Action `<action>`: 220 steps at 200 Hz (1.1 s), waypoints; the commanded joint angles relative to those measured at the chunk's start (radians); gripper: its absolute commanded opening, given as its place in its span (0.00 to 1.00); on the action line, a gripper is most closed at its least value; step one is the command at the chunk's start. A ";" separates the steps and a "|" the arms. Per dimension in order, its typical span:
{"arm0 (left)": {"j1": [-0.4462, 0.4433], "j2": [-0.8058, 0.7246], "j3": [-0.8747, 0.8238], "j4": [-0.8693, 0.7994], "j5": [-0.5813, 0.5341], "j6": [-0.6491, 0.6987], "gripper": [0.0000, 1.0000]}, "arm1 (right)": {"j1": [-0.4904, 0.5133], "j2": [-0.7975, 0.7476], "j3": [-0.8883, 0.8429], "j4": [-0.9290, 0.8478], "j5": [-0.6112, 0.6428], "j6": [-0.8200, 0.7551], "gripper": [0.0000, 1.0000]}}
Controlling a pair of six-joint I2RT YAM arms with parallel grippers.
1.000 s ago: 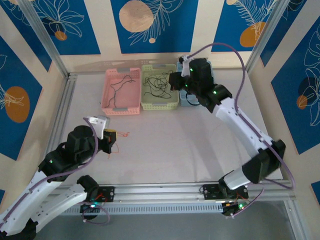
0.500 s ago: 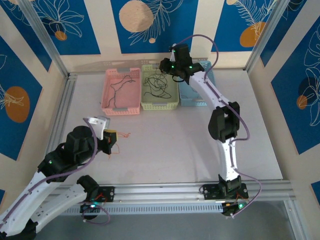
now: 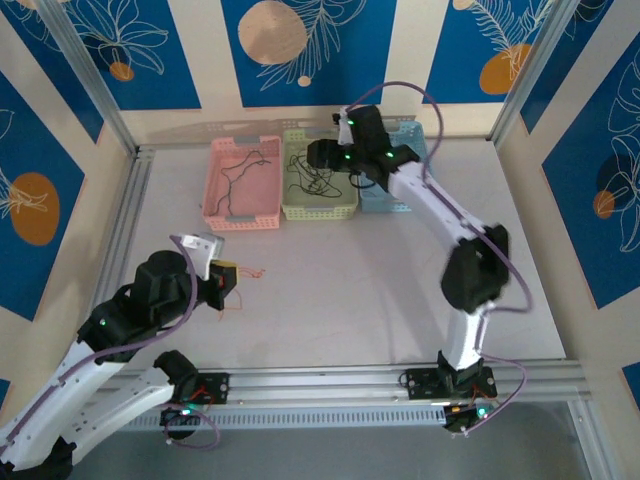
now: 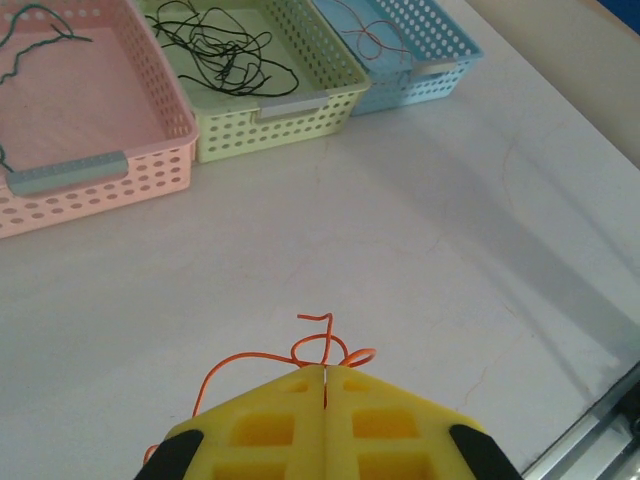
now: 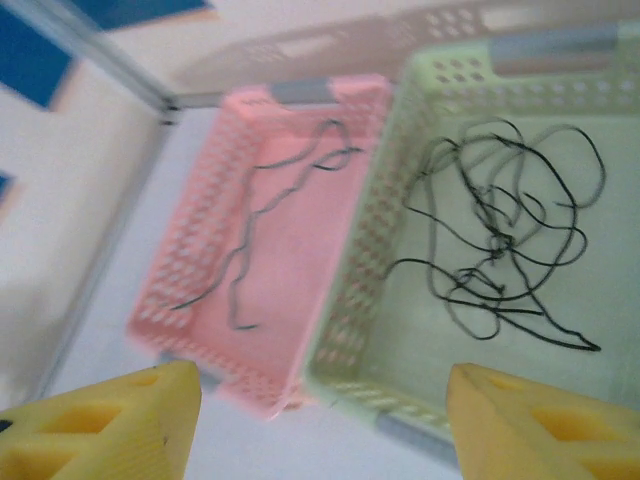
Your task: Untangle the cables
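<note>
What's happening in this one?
Two arms appear to be separating thin cables into baskets. The left gripper is shut on an orange cable held up above the table, on its own side. The right gripper hangs open and empty over the green basket, which holds tangled black cables. The pink basket beside it has one dark cable, and the blue basket has a reddish cable.
</note>
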 commanded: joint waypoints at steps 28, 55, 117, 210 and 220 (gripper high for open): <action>-0.004 0.019 0.026 0.116 0.200 -0.005 0.00 | 0.025 -0.510 -0.517 0.403 -0.191 -0.099 0.67; -0.005 0.029 0.032 0.177 0.343 -0.008 0.00 | 0.067 -0.726 -0.764 0.494 -0.279 -0.107 0.69; -0.004 0.027 0.014 0.303 0.566 -0.050 0.00 | 0.244 -0.906 -0.955 0.510 -0.455 -0.230 0.75; -0.003 0.062 0.016 0.328 0.625 -0.076 0.00 | 0.446 -0.836 -0.891 0.430 -0.392 -0.485 0.75; -0.004 0.064 0.017 0.330 0.626 -0.078 0.00 | 0.447 -0.818 -0.879 0.430 -0.402 -0.481 0.73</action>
